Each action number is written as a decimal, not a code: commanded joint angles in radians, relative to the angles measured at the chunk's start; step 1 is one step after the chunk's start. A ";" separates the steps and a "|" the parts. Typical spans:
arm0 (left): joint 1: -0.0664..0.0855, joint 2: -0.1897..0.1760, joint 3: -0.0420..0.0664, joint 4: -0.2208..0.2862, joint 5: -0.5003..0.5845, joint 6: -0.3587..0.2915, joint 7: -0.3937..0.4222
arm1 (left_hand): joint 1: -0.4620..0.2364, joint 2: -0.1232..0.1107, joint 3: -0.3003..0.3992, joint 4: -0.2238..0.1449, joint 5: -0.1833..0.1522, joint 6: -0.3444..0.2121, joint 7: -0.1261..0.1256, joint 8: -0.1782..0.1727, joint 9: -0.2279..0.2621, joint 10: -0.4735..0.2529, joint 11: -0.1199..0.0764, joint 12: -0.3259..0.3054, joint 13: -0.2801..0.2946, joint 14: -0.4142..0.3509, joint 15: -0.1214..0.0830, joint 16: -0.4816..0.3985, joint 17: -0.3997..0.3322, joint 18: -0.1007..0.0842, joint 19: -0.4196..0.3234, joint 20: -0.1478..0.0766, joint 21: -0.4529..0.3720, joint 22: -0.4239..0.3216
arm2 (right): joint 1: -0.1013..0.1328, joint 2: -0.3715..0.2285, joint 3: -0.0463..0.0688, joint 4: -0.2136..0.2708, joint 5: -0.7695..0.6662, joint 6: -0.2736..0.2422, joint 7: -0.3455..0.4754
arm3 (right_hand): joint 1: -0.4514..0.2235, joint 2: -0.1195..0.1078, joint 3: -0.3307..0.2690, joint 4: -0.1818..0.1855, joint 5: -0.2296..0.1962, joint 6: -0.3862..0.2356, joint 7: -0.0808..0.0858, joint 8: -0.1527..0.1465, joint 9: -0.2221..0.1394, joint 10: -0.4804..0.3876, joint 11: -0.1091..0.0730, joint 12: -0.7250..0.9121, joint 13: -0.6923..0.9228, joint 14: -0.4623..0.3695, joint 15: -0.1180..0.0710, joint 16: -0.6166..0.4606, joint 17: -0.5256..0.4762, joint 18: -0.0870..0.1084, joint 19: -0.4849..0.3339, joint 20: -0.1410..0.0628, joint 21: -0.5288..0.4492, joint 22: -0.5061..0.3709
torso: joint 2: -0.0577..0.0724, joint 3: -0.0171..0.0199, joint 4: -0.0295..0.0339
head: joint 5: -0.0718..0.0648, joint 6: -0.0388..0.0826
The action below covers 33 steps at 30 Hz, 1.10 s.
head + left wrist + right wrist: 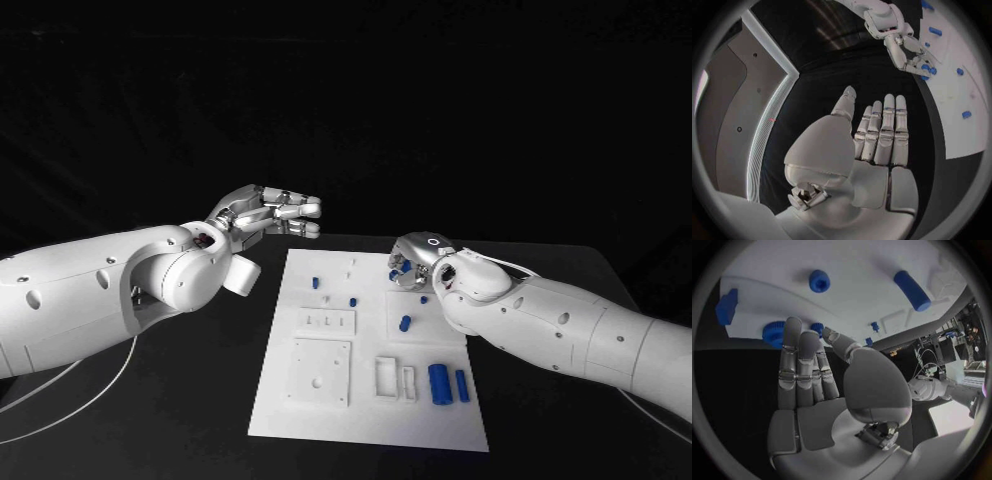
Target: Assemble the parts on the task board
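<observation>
Nearest the head camera, the near end of the task board [289, 420] reaches toward the table's front edge; it is a long white plate lying flat on the black table [173, 440], running away from the robot down the middle. On its near half sit raised white fixtures: a square plate with small holes [320, 370], a narrow slotted block [387, 378], and a flatter rectangular block [329, 321] just beyond. Beside the slotted block lie two blue cylinders [438, 383] side by side, the thicker one nearer the board's middle, the slimmer one [462, 386] by the right edge.

Farther along, a short blue peg [407, 322] lies on its side, and small blue parts stand near the board's middle, among them one at [352, 299] and one at [316, 283].

Down at the board's far right part is the right hand [411, 262], palm toward the board. In its wrist view the fingers [798, 365] lie straight and close together, holding nothing, their tips close above a blue toothed wheel [773, 333]; whether they touch it cannot be told. Beyond them that view shows a blue round part with a hole [819, 280], a blue cylinder [912, 290] and a blue block [726, 306] on the white surface.

Off the board's far left corner, above the bare table, is the left hand [271, 214]. Its wrist view shows the fingers [889, 130] stretched out flat and side by side, thumb apart, with nothing in them.
</observation>
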 commanded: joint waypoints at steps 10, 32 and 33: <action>0.004 0.008 0.001 0.000 -0.003 0.018 0.009 | -0.003 -0.001 0.006 0.002 -0.002 -0.007 0.001 -0.003 0.001 -0.008 0.002 -0.004 0.001 -0.005 0.000 -0.002 -0.001 -0.002 0.001 0.008 -0.007 0.000 | -0.002 0.015 -0.001 -0.023 -0.007 0.054 -0.003 | -0.002 0.001 -0.008 0.002 -0.005 -0.006 0.003 0.000 -0.001 -0.012 0.002 -0.002 0.000 -0.001 -0.002 0.002 -0.003 0.012 0.014 0.005 -0.019 0.006 | 0.001 -0.0006 -0.0002 | 0.001 -0.004; 0.004 0.011 0.001 -0.001 -0.003 0.020 0.008 | -0.003 -0.001 0.006 0.002 -0.003 -0.006 0.001 -0.003 0.001 -0.007 0.001 -0.004 0.001 -0.005 0.000 -0.002 -0.001 -0.002 0.001 0.007 -0.007 0.000 | -0.007 0.018 -0.003 -0.025 -0.018 0.028 -0.001 | 0.034 0.064 0.004 -0.035 -0.034 0.107 -0.025 0.003 0.028 0.138 -0.044 -0.002 0.005 -0.007 -0.041 0.001 0.006 -0.026 0.005 -0.035 -0.007 0.067 | -0.002 -0.0017 -0.0006 | 0.003 -0.011; 0.004 0.010 0.001 -0.001 -0.003 0.020 0.008 | -0.003 -0.001 0.006 0.002 -0.003 -0.006 0.001 -0.003 0.001 -0.007 0.001 -0.004 0.001 -0.005 0.000 -0.002 -0.001 -0.002 0.001 0.007 -0.007 0.000 | -0.007 0.018 -0.003 -0.023 -0.018 0.023 -0.002 | 0.034 0.068 0.003 -0.038 -0.036 0.113 -0.026 0.001 0.032 0.144 -0.046 -0.001 0.005 -0.006 -0.043 0.000 0.006 -0.030 0.004 -0.038 -0.004 0.072 | -0.002 -0.0013 -0.0005 | 0.003 -0.011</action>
